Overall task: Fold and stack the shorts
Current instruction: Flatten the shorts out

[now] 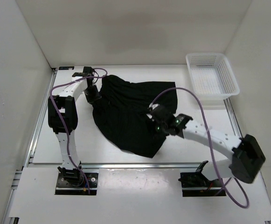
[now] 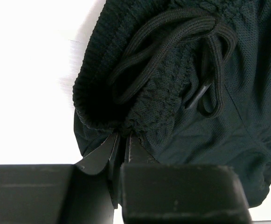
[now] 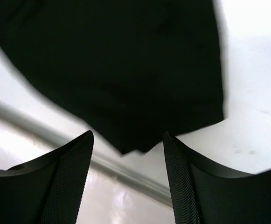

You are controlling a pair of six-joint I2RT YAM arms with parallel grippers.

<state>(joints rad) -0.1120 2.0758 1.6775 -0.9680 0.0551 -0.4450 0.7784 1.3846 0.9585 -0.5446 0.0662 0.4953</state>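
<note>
Black shorts, waistband edge pinched in L fingers.

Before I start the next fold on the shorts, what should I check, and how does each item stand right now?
1. Left gripper shut on the waistband: ok.
2. Right gripper open: ok.
3. Right gripper over the hem, nothing held: ok.
4. Shorts lying flat: not ok, bunched at the left grip.
5. Basket apart from the shorts: ok.
6. Drawstring clear of the left grip: ok.
</note>
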